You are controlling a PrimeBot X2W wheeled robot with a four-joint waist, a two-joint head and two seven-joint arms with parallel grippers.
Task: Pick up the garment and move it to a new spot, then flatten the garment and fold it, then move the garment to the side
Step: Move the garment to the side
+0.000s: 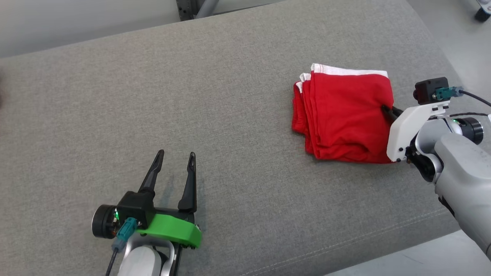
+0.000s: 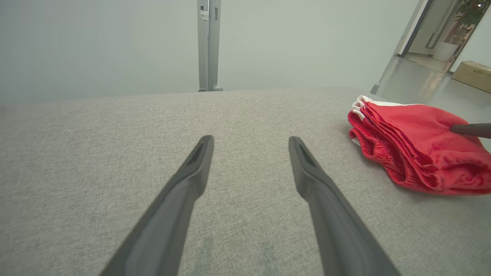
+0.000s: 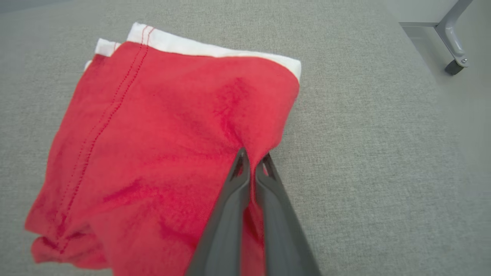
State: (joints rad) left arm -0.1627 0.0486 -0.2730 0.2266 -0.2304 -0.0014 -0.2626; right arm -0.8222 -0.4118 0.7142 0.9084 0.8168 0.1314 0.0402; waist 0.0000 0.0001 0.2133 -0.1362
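Note:
The garment (image 1: 343, 117) is red with a white band along its far edge, folded into a thick stack at the right of the grey table (image 1: 191, 96). My right gripper (image 3: 253, 163) is shut on the garment (image 3: 161, 145), pinching a fold of red cloth at its right edge; in the head view its fingertips (image 1: 387, 110) poke into that edge. My left gripper (image 1: 175, 156) rests low over bare table at the lower left, open, with nothing between its fingers. From the left wrist the garment (image 2: 418, 147) lies to the right of those open fingers (image 2: 193, 168).
The table's front edge (image 1: 383, 245) runs along the lower right, with floor beyond it. A metal post (image 2: 208, 46) stands behind the far edge. A frame leg with a caster (image 3: 454, 36) stands on the floor past the table's right side.

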